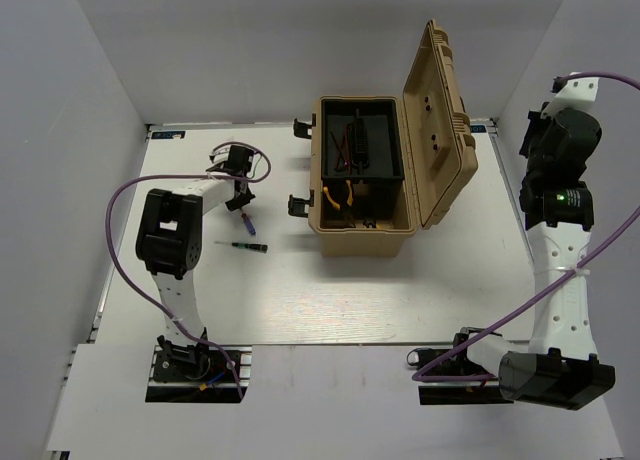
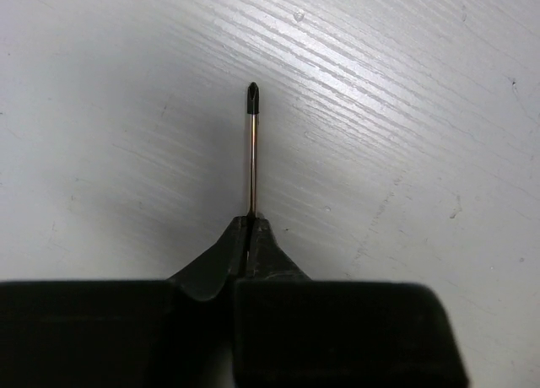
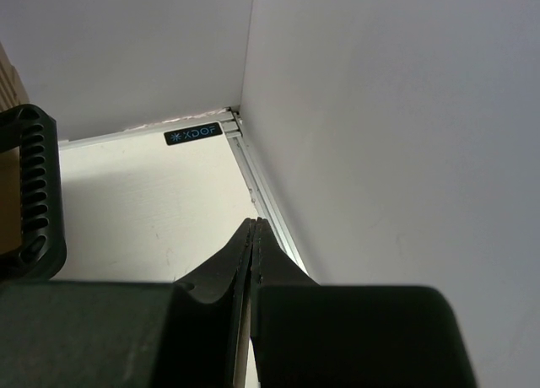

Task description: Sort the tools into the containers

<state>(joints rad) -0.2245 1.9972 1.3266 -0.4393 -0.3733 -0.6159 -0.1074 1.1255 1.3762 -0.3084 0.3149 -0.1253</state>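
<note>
Top view, box: the toolbox (image 1: 362, 230) stands open in the middle of the surface (image 1: 400, 300) with its lid up. Pliers (image 1: 345, 196) with orange handles and some reddish items (image 1: 352, 145) lie inside.
Top view, loose tools: a thin dark tool (image 1: 241, 246) lies on the surface left of the box. The screwdriver (image 1: 247, 221) is just beyond it, at the left jaws.
Left wrist view: the left jaws pinch the screwdriver's (image 2: 251, 152) thin shaft, its dark tip pointing away. I cannot tell whether it is lifted.
Right wrist view: the right jaws are pressed together on nothing, aimed at the far corner.
Progress: partly done, I judge. The screwdriver has yet to reach the box, and the thin dark tool is not yet picked up.
</note>
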